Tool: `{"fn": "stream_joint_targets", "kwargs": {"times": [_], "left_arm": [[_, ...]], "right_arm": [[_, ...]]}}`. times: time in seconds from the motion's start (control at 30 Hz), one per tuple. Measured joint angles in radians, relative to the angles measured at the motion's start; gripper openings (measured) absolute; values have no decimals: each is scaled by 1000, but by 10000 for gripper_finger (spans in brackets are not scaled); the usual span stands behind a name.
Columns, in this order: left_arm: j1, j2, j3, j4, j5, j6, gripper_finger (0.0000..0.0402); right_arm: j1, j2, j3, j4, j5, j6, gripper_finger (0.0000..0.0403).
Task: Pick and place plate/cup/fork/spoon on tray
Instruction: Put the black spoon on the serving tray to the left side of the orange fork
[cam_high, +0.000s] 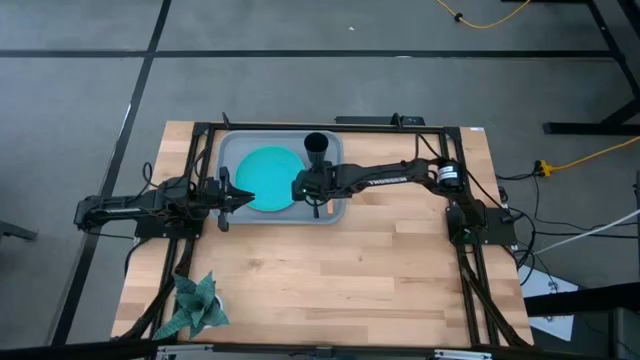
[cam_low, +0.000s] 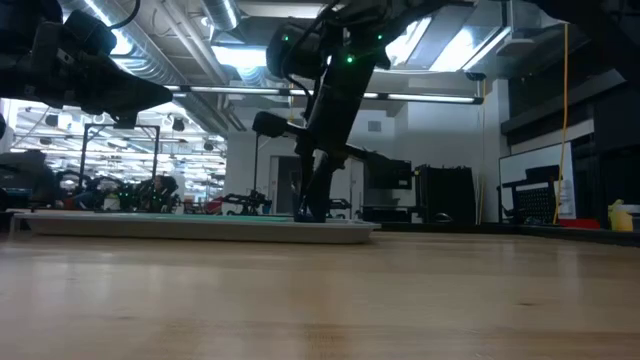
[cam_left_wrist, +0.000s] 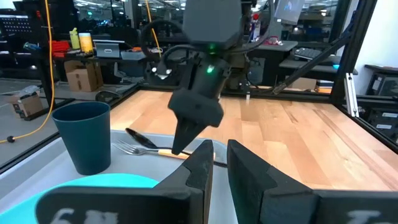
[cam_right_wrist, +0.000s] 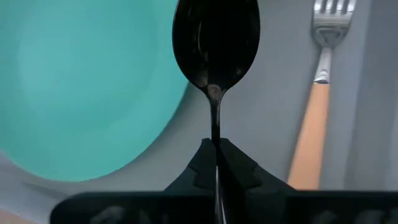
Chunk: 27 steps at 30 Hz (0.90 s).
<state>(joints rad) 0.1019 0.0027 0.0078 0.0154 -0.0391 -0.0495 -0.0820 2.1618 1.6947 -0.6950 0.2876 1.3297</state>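
Observation:
The grey-blue tray (cam_high: 232, 150) lies at the table's far middle. On it are the turquoise plate (cam_high: 266, 178), the dark cup (cam_high: 317, 147) standing at its far right, and the orange-handled fork (cam_right_wrist: 314, 118) along its right side. My right gripper (cam_high: 311, 192) is over the tray between plate and fork, shut on the dark spoon (cam_right_wrist: 216, 43). The spoon also shows in the left wrist view (cam_left_wrist: 142, 138), low over the tray floor beside the fork (cam_left_wrist: 134, 149). My left gripper (cam_high: 236, 197) waits at the tray's left rim, its fingers close together and empty. My right gripper pinches the spoon's thin handle (cam_right_wrist: 215, 134) between its two fingertips. The fingers (cam_left_wrist: 181, 142) slant down from the table's right side. The spoon reaches out past them with its bowl (cam_right_wrist: 216, 43) ahead, between the plate's edge and the fork. Whether the bowl rests on the tray I cannot tell.
A green folded-paper plant (cam_high: 195, 305) stands at the table's near left corner. Bare wooden tabletop (cam_high: 380, 270) spreads in front of and to the right of the tray. Dark frame rails (cam_high: 470, 280) run along the table's sides.

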Motion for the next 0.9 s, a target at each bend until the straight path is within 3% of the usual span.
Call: {"fn": "stream_joint_targets", "kwargs": {"times": [0.9], "left_arm": [[0, 0, 0, 0, 0, 0, 41]], "right_arm": [[-78, 32, 1, -71, -46, 53, 11]]}}
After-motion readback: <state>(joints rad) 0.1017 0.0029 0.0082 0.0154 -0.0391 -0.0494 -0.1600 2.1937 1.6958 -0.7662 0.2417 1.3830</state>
